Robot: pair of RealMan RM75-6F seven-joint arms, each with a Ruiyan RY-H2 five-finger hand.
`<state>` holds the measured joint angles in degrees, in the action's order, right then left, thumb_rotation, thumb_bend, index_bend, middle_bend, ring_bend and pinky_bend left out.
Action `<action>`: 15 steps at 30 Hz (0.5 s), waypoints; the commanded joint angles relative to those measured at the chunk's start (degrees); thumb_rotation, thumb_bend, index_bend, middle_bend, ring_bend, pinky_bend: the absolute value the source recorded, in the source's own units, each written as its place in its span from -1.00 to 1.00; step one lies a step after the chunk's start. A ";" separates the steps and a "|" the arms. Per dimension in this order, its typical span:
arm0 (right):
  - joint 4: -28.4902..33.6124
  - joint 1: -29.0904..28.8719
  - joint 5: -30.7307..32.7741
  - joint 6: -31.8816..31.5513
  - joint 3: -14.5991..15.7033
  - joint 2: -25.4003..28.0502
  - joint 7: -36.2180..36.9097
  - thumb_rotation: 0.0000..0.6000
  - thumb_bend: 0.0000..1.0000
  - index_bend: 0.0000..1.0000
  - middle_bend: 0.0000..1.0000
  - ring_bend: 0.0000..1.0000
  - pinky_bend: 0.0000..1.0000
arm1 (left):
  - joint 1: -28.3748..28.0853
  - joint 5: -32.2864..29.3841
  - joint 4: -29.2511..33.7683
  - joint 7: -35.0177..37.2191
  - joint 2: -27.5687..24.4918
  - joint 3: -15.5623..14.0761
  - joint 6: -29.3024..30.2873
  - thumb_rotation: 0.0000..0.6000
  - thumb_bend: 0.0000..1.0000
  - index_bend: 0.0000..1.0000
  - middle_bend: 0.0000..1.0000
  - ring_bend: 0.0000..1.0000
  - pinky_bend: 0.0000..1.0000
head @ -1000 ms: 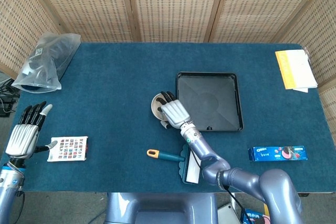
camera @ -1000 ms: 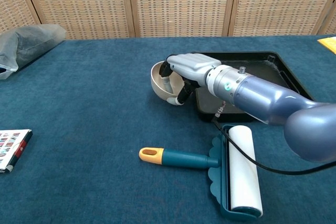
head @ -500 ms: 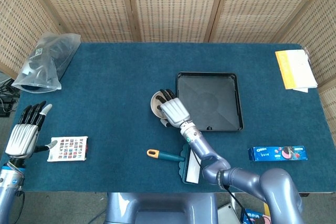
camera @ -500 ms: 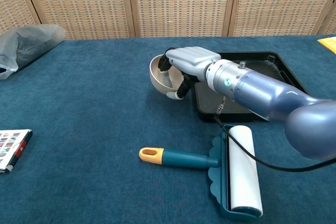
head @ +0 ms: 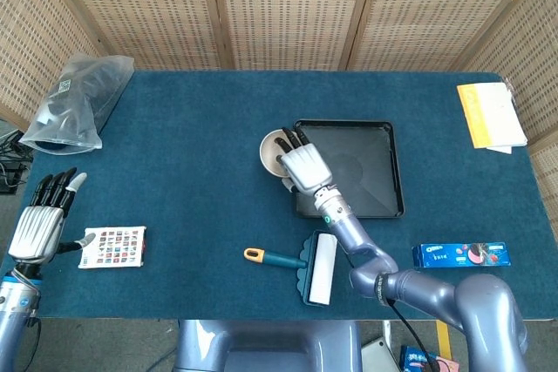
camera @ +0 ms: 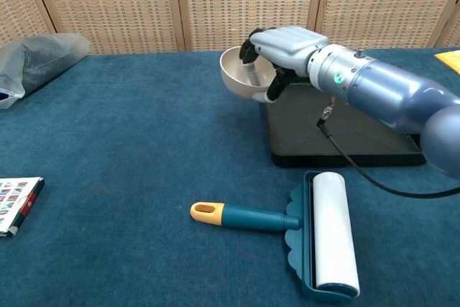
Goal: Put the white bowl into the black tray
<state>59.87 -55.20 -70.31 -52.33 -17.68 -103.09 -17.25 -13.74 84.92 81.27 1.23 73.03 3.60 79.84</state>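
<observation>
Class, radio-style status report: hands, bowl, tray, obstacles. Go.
Right robot hand grips white bowl, lifted at black tray left edge. Left robot hand open, idle. Tray clear.

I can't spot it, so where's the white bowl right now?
The white bowl is held by the right hand, lifted off the table at the black tray's left edge, near table centre in the head view.

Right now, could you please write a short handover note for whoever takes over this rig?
Right hand: grips the white bowl by its rim, lifted clear of the table, at the left edge of the black tray.
Left hand: holds nothing, fingers apart, at the table's left edge beside a small card.
Done: bowl picked up and brought to the tray.
Left: carry it over the tray, set it down inside, let go.
The lint roller lies in front of the tray.
</observation>
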 commanded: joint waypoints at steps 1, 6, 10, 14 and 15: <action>1.12 1.24 1.51 0.12 0.21 2.46 -2.08 1.00 0.02 0.45 -0.48 -0.97 -0.78 | -0.01 0.15 0.10 -0.22 0.00 -0.07 0.03 1.00 -0.88 -1.00 -1.00 -1.00 -1.00; 3.08 3.51 4.30 0.99 1.26 6.38 -4.90 1.00 0.03 0.46 -0.47 -0.96 -0.78 | 0.02 0.47 0.38 -0.80 0.04 -0.17 0.21 1.00 -0.88 -1.00 -1.00 -1.00 -1.00; 3.42 4.91 6.02 1.26 2.02 7.89 -5.94 1.00 0.02 0.47 -0.47 -0.95 -0.78 | 0.01 0.61 0.52 -1.10 0.07 -0.21 0.25 1.00 -0.88 -1.00 -1.00 -1.00 -1.00; 3.02 6.14 7.75 2.05 3.01 8.82 -6.89 1.00 0.02 0.47 -0.47 -0.95 -0.78 | -0.02 0.75 0.61 -1.19 0.09 -0.25 0.25 1.00 -0.87 -1.00 -1.00 -1.00 -1.00; 3.06 6.46 8.32 2.32 3.21 9.01 -7.03 1.00 0.02 0.47 -0.48 -0.95 -0.78 | -0.05 0.79 0.62 -1.18 0.10 -0.30 0.17 1.00 -0.87 -1.00 -1.00 -1.00 -1.00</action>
<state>63.00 -49.20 -62.63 -50.40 -14.82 -94.40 -23.99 -13.78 85.71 81.89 0.05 73.13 3.31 80.02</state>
